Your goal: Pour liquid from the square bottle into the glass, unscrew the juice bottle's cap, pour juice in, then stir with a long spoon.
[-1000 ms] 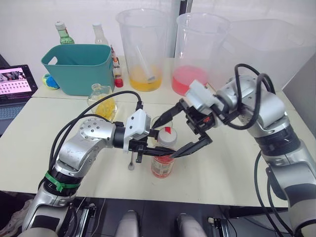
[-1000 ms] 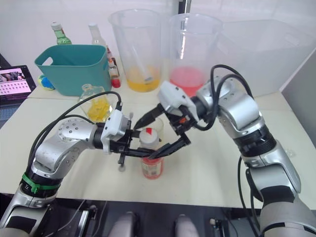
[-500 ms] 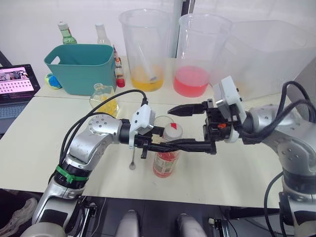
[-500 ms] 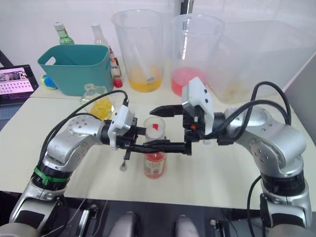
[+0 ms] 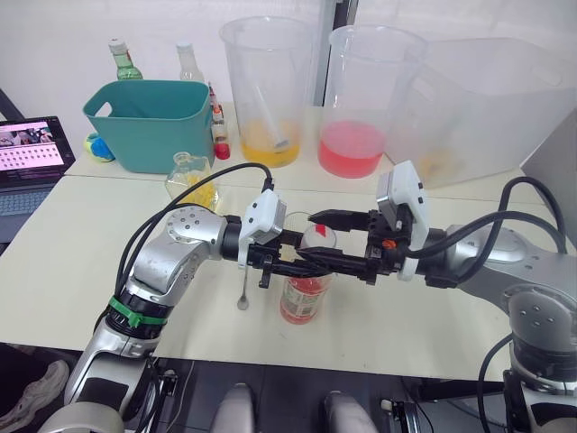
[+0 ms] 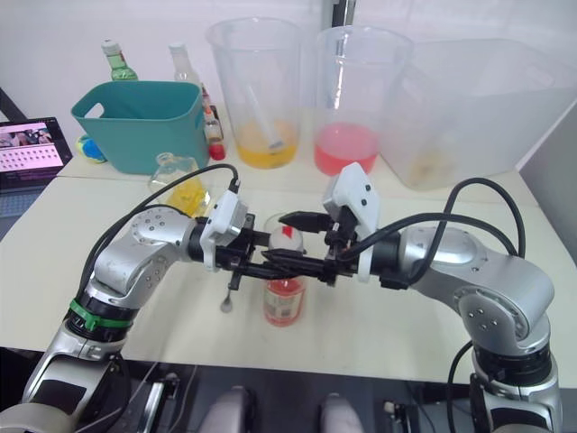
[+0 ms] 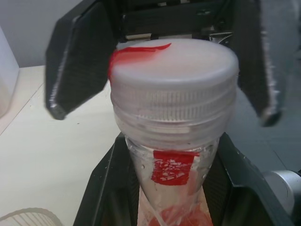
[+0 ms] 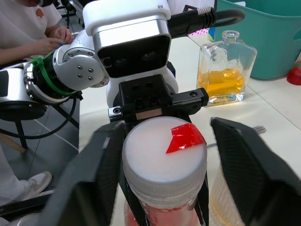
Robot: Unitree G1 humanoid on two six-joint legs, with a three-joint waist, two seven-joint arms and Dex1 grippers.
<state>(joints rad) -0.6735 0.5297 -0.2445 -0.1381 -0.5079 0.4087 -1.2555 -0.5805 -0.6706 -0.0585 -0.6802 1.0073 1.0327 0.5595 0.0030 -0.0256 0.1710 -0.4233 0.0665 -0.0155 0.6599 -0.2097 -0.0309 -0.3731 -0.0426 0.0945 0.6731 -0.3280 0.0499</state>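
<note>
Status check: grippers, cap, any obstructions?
Left gripper shut on juice bottle neck. Right gripper open, straddling cap, still on. Nothing blocking it.

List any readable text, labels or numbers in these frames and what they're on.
None can be read.
Juice bottle label: print too small.
Cap: plain red mark, no letters.
Laptop screen: blurred.
Green bottle and the clear bottle beside it: labels unreadable.

The cap (image 8: 164, 153) is white with a red patch, over pink liquid in the juice bottle (image 5: 303, 298). The square bottle (image 8: 226, 68) holds amber-yellow. Black fingers (image 7: 77, 70), white housings. A teal bin (image 5: 149, 122), beakers of orange (image 5: 266, 90) and pink (image 5: 365, 95).
</note>
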